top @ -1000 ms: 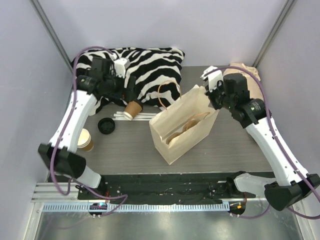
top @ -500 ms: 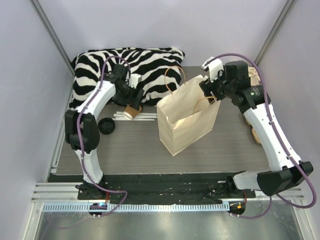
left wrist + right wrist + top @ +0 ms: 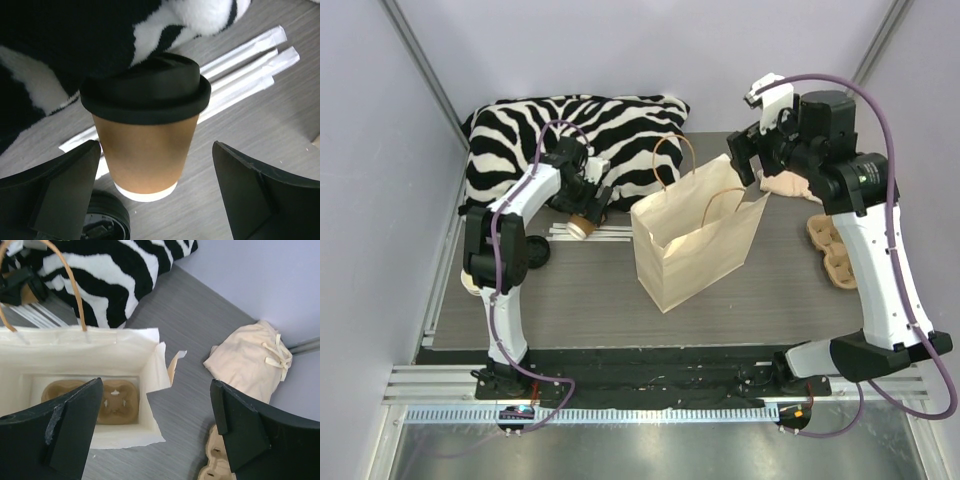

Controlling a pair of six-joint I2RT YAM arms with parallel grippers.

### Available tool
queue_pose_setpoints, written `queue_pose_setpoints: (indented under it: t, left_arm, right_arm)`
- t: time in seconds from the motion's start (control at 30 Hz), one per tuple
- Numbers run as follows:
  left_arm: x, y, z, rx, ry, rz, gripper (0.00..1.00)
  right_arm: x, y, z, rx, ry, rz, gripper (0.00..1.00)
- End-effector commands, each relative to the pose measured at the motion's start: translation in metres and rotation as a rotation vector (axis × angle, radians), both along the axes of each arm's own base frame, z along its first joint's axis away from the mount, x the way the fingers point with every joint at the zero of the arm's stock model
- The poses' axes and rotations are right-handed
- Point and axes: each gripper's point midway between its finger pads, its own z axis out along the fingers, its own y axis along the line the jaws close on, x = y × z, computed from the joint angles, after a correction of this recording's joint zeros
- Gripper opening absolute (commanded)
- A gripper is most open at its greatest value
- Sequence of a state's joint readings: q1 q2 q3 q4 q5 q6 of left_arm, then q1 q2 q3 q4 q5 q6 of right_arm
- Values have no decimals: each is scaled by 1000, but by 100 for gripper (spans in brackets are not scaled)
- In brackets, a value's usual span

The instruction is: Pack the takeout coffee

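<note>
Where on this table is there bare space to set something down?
Bare table along the near edge, left of the paper bag, in front of the loose black lid; also between bag and cup carrier. Crowded back-left: zebra cushion, straws, takeout coffee, left gripper.

Two coffee cups, one bag, two carriers, three straws.

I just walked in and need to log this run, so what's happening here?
The left arm's open pincer straddles a brown kraft-paper takeout cup with a black lid beside the zebra-striped cushion, not yet gripping it. The right arm's open pincer hovers over the upright tan paper bag, which has a cardboard cup carrier inside.
</note>
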State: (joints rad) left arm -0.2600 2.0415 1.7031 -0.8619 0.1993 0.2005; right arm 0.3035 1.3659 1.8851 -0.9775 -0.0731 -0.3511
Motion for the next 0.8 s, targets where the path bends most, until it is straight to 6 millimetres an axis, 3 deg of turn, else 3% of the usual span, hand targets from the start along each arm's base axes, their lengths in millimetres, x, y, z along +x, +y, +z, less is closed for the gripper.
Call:
queue_pose_setpoints:
  t: [0.0, 0.37, 0.6, 0.63, 0.7, 0.73, 0.77]
  left_arm:
    - [12, 1, -9, 5, -44, -11, 99]
    - [12, 8, -16, 33, -72, 3, 90]
    - [-2, -6, 42, -95, -165, -7, 75]
    - [-5, -7, 60, -119, -199, -4, 73]
    - [-11, -8, 74, -176, -208, 11, 71]
    - [-15, -6, 95, -201, -253, 13, 70]
    - [-21, -9, 102, -248, -254, 3, 70]
  right_arm:
    - [-3, 2, 38, 72, -61, -11, 97]
    - [-5, 7, 85, 169, -147, -17, 100]
    - [-10, 17, 115, 256, -208, 20, 100]
    - [-10, 20, 117, 264, -212, 34, 100]
    - [-10, 22, 124, 289, -228, 42, 100]
    - [-10, 25, 126, 304, -230, 50, 100]
    - [-9, 27, 131, 319, -243, 59, 100]
